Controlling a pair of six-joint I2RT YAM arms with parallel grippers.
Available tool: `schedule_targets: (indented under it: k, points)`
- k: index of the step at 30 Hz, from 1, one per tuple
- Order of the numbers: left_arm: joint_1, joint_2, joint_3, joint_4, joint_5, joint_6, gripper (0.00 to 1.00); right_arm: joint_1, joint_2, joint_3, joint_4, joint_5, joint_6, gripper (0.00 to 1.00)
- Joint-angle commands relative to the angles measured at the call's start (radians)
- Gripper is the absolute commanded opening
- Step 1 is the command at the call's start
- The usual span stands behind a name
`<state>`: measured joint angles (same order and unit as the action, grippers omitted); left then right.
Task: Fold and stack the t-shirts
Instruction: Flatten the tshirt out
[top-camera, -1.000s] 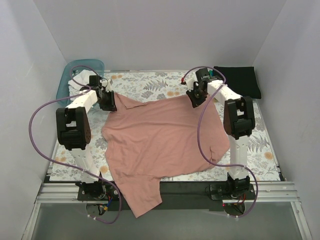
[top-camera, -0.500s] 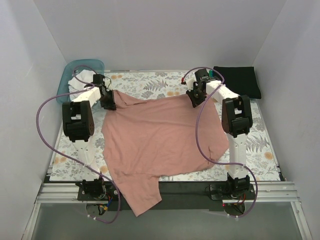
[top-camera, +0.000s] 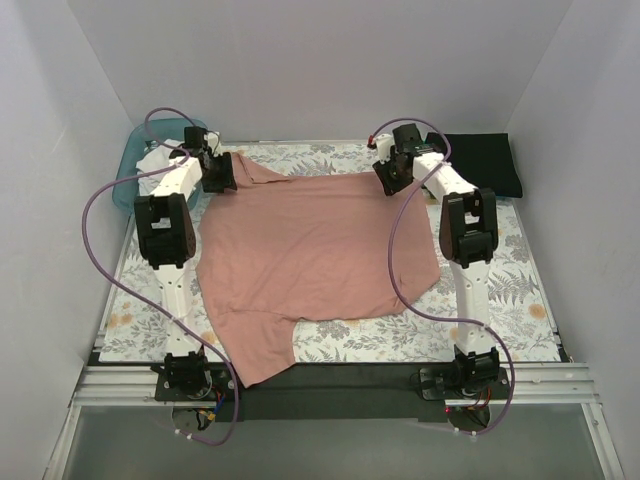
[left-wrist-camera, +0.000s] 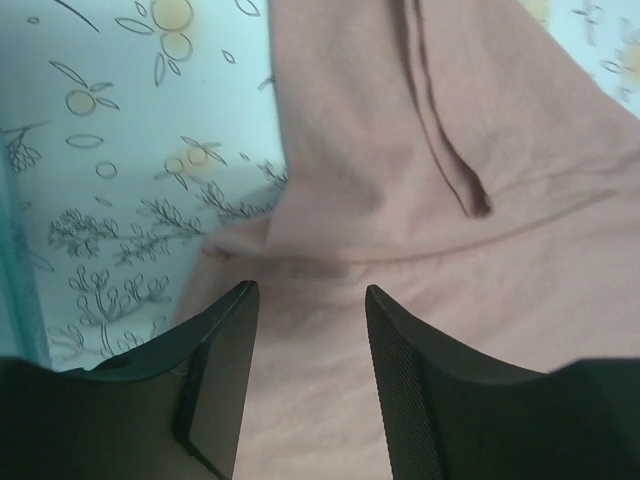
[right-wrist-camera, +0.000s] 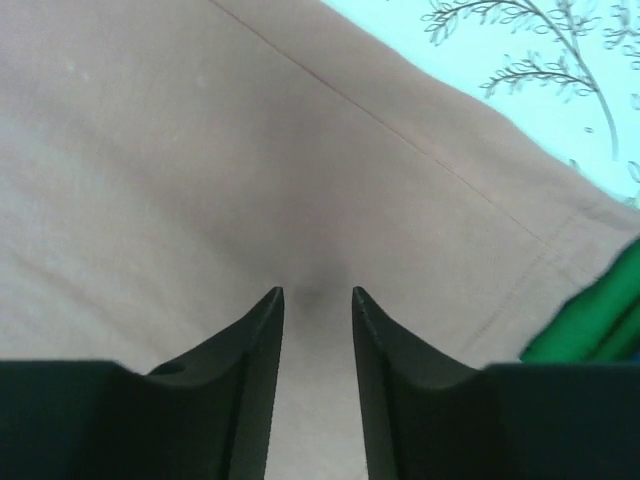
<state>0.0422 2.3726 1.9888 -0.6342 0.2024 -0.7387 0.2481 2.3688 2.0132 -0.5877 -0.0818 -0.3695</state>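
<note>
The large dusty-pink t-shirt (top-camera: 310, 250) lies spread flat on the floral table, its far edge stretched between my two grippers and one sleeve hanging over the near edge. My left gripper (top-camera: 222, 178) is at its far left corner; in the left wrist view (left-wrist-camera: 308, 290) the jaws stand apart over the pink cloth (left-wrist-camera: 400, 150). My right gripper (top-camera: 388, 180) is at the far right corner; its jaws (right-wrist-camera: 317, 292) stand narrowly apart over the cloth (right-wrist-camera: 200, 150). A folded black t-shirt (top-camera: 487, 160) lies at the back right. A green t-shirt (right-wrist-camera: 590, 325) shows beside the right gripper.
A translucent teal basket (top-camera: 135, 150) stands at the back left with a white t-shirt (top-camera: 155, 160) in it, close to my left arm. White walls close in the table on three sides. Purple cables loop from both arms.
Both grippers moved toward the back of the table and dragged the pink t-shirt with them. It now lies flatter and farther back, with less of it hanging over the near edge.
</note>
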Motion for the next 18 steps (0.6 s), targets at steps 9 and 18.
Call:
schedule_targets:
  k: [9, 18]
  points:
    - [0.008, -0.541, -0.422, -0.079, 0.175, 0.084, 0.48, -0.007, -0.531, -0.396, -0.256, -0.188, -0.149, 0.39]
    - [0.002, -0.714, -0.775, -0.018, 0.112, 0.159, 0.5, 0.019, -0.631, -0.686, -0.379, -0.154, -0.124, 0.36]
